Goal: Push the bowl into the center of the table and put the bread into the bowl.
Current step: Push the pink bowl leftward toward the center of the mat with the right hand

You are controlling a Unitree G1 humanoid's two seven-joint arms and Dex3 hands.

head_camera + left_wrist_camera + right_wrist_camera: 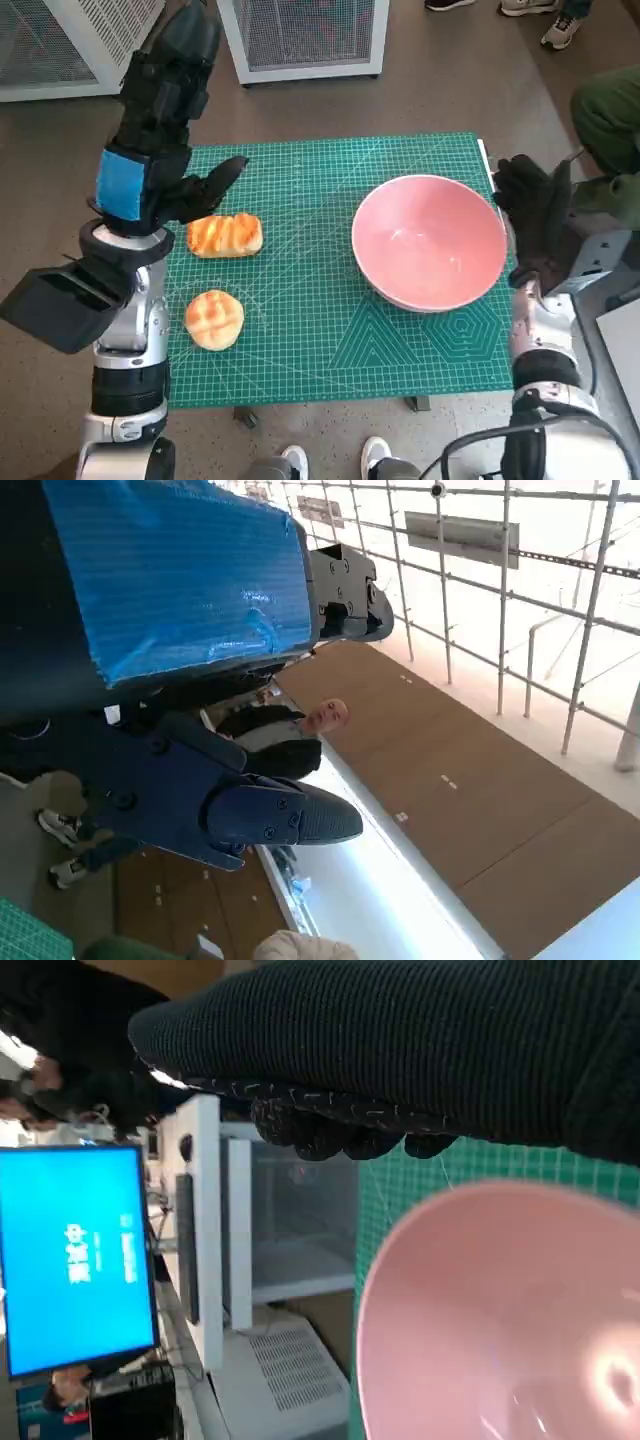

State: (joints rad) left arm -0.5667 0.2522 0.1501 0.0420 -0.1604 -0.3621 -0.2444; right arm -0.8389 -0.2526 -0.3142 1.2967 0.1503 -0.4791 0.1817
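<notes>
Resting on the green gridded cutting mat (300,330), the empty glossy pink bowl (430,242) sits right of centre. Right gloved hand (535,215) stands just beside its rim, grasp unclear. Left blue-taped hand (165,150) hovers, fingers spread, empty, above two golden bread buns (224,235).

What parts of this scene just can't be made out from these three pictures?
- Head view: whether the right hand touches the pink bowl; the glove is dark against the rim.
- Right wrist view: the glove hides its own fingers, and the picture's edge cuts off the bowl.
- Left wrist view: the left hand blocks the table; neither bread shows.
- Head view: the left hand covers part of the mat.
</notes>
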